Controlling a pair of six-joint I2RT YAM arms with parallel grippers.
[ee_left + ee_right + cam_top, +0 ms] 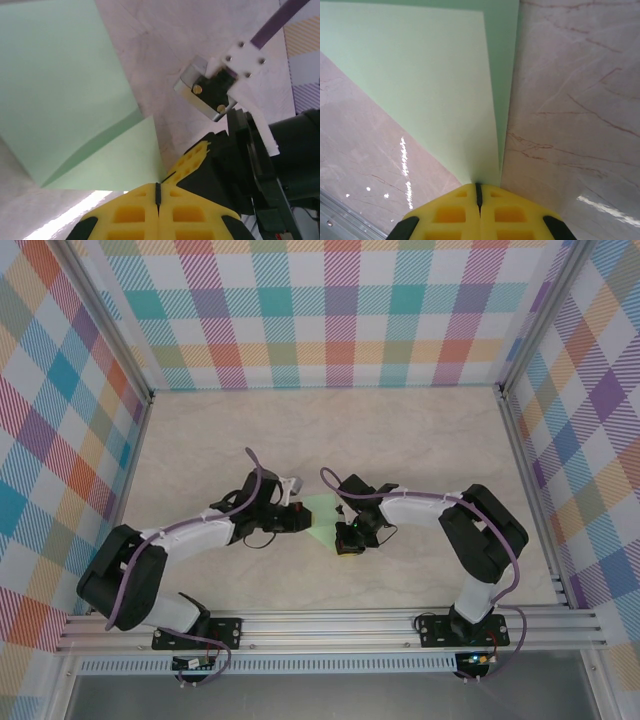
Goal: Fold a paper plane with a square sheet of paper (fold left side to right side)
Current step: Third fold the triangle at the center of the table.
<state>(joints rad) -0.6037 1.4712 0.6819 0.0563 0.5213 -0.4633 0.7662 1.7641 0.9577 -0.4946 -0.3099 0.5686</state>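
Here we see the square sheet of paper [322, 513] lying near the middle of the desk [420, 440], between the tips of the two arms. It is not lying flat. In the left wrist view the sheet [65, 75] shows a broad pale green face with a triangular flap raised in front of it and a dark shadow line between the two. The flap's lower corner comes down right to the tip of the left tool [158, 194], whose yellow fingers [127, 215] are clenched together, with only a thin seam between them and the corner seemingly pinched there. From above, the left tool [303, 520] sits at the sheet's left edge and the right tool [345, 538] at its near right corner.

In its own wrist view the right tool [478, 191] is clenched too. The sheet [430, 80] narrows there to a point that runs straight into the seam between the yellow fingers [450, 215], so we take that corner as pinched. A darker green strip runs along the right of the pale face, and marbled desk [570, 110] lies on both sides.

In the left wrist view the right tool [195, 157] appears side on, just beside the flap's corner. A white bracket [245, 62] and a purple cable [280, 20] sit above it. Plaid walls [300, 310] close in the desk on three sides.
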